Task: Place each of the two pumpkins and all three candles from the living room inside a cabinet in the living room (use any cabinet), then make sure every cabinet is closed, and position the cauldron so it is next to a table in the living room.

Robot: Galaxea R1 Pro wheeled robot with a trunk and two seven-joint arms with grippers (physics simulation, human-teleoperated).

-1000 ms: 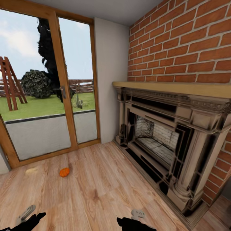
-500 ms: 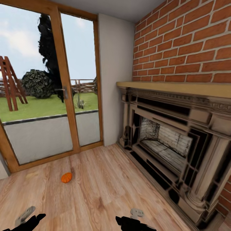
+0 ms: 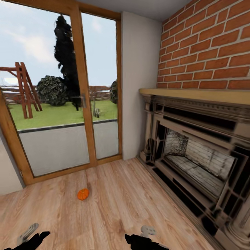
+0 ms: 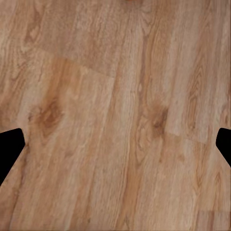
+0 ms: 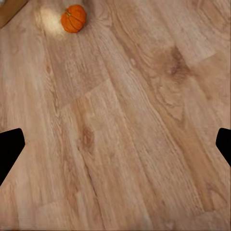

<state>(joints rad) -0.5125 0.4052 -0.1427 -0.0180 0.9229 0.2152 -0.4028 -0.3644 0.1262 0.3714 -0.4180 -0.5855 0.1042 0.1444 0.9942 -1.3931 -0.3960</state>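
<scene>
Brick wall (image 3: 208, 45) and a stone fireplace (image 3: 198, 152) fill the right of the room, with a wood-framed glass door (image 3: 62, 100) at the far left looking onto a lawn. Plank floor (image 3: 114, 208) runs between them. My left claw (image 4: 115, 144) and right claw (image 5: 115, 144) hang low over bare boards, each spread wide and holding nothing. One orange pumpkin (image 3: 83, 194) sits alone on the floor near the door, well ahead of my claws.
</scene>
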